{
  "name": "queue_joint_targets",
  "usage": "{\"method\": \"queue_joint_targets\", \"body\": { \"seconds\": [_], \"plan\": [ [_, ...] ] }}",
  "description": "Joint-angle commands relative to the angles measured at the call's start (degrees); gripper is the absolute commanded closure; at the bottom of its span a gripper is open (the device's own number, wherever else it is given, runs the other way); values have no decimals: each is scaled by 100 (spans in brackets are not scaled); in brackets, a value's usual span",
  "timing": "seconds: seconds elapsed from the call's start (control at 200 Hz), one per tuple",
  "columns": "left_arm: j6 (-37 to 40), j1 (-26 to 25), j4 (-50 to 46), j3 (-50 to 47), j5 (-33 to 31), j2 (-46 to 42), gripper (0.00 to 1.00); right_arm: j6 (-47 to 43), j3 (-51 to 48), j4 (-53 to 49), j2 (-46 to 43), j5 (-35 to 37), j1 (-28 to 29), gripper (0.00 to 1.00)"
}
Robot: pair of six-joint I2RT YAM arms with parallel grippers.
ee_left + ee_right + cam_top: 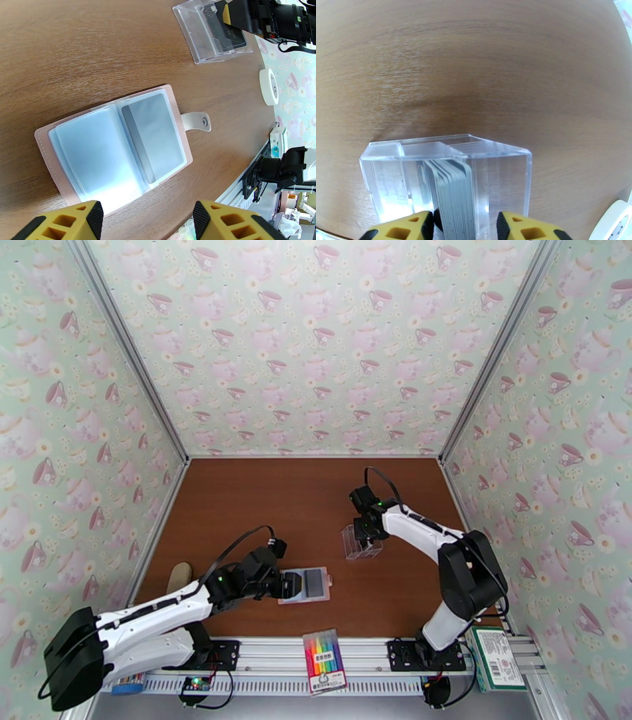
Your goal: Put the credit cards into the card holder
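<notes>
Several credit cards (452,193) — thin, stiff, probably slick — stand on edge in the clear box (505,173) right of the table's middle, right gripper (465,222) parted astride them (pinch the flat faces), left gripper (147,211) spread wide above the card holder (91,150) by the near edge.

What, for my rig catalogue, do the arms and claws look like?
The left arm and right arm have white links, bulky black joints, looping black cables, small green lights. The left claw and right claw are yellow with cut-outs and black inner faces.
</notes>
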Motion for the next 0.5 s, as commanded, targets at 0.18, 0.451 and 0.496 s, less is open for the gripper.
{"method": "queue_joint_targets", "body": {
  "seconds": [0.18, 0.451, 0.496],
  "plan": [
    [-65, 46, 16, -35, 2, 69, 34, -2, 170, -236, -129, 395, -32, 56],
    [-91, 48, -16, -52, -31, 80, 33, 16, 206, -367, -224, 677, -33, 59],
    [-91, 55, -10, -45, -31, 95, 33, 14, 217, -397, -234, 769, -31, 59]
  ]
}}
